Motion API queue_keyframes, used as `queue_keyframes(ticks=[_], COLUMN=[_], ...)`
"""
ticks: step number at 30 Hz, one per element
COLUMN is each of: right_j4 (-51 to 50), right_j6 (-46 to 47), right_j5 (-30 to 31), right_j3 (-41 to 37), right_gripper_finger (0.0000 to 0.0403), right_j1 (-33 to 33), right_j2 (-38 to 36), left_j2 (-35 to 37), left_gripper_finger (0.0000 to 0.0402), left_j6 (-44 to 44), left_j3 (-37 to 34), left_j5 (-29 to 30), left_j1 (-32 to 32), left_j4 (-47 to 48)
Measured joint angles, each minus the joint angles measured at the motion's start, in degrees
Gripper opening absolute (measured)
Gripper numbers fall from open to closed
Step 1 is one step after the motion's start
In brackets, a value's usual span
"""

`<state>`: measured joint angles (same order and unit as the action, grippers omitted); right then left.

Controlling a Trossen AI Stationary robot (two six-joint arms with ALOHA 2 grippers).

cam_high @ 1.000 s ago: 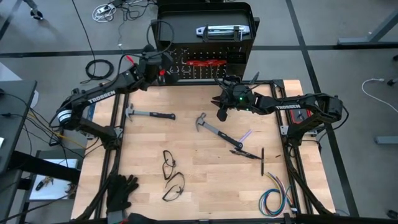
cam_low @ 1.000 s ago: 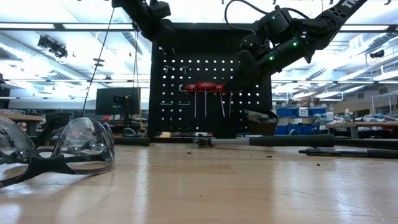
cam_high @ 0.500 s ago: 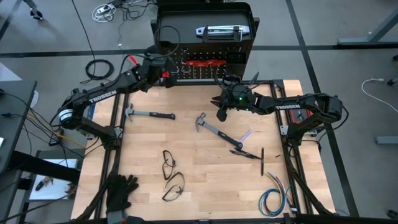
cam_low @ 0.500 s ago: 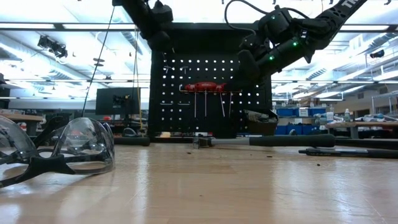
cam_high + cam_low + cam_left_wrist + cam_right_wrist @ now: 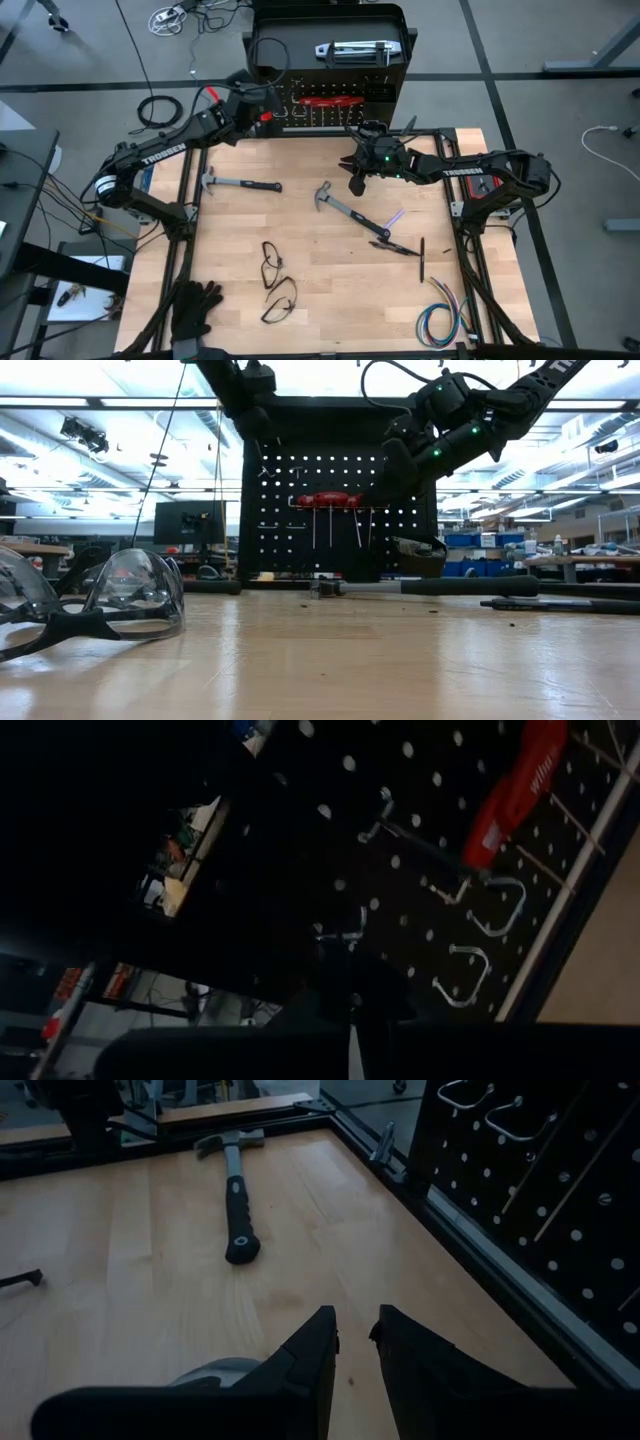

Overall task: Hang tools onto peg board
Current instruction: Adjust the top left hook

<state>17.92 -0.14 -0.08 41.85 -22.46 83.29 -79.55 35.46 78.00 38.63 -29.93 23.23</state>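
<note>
**Black pegboard, left corner: left tool closed and empty-looking, two hammers not yet hung**

Steel hooks on the peg board (image 5: 330, 100) are the target. Board stands upright at the bench's (image 5: 300, 310) far edge. Left tool (image 5: 262, 97) sits high against the board's left end, fingers together; nothing visibly in them. In its wrist view the silver hooks (image 5: 478, 965) are close ahead and bare, with the red-handled tools (image 5: 515, 790) hanging further along.

Right tool (image 5: 354, 1342) hovers over the bench just in front of the board's right half, fingers a narrow gap apart, clamped on nothing.

Judgement on the step: left arm looks finished at the board, so it needs to back straight off the face before swinging, or it risks catching a hook. Next pick should be the nearer hammer. Grab the handle close to the head so it doesn't pivot, then approach the hook square-on, head above the prongs, and lower.

Count, high view:
- hammers: 2, left hammer (image 5: 240, 184) and centre hammer (image 5: 340, 205), both flat on the bench, well apart
- red-handled set on board: 1 cluster; individual count not readable
- silver flat tool (image 5: 352, 48) lying behind the board's top: 1
- safety glasses (image 5: 275, 280): 2 pairs
- black gloves (image 5: 195, 305): one heap
- coloured wire bundle (image 5: 440, 320): 1
- thin dark tools (image 5: 405, 248) near the right edge: at least 2, too small to name
</note>
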Motion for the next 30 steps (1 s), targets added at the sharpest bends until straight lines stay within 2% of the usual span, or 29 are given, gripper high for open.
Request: queue_keyframes(ticks=[6,13,16,22,30], right_j4=[0.0,0.4,0.4,0.1,0.3], right_j6=[0.0,0.0,0.0,0.0,-1.0], right_j5=[0.0,-0.1,-0.1,-0.1,-1.1], right_j3=[0.0,0.0,0.0,0.0,0.0], right_gripper_finger=[0.0087,0.0087,0.0087,0.0087,0.0087], right_j1=[0.0,0.0,0.0,0.0,-0.1], right_j2=[0.0,0.0,0.0,0.0,0.0], left_j2=[0.0,-0.3,-1.2,-2.4,-2.4], left_gripper_finger=[0.0000,0.0000,0.0000,0.0000,0.0000], left_j6=[-3.3,-13.2,-14.8,-15.8,-17.9], left_j3=[0.0,-1.3,-2.2,-2.4,-2.5], left_j5=[-0.3,-2.5,-2.0,5.4,8.0], left_j1=[0.0,0.0,0.9,3.9,4.5], left_j4=[-2.3,-3.1,-5.2,-6.8,-7.1])
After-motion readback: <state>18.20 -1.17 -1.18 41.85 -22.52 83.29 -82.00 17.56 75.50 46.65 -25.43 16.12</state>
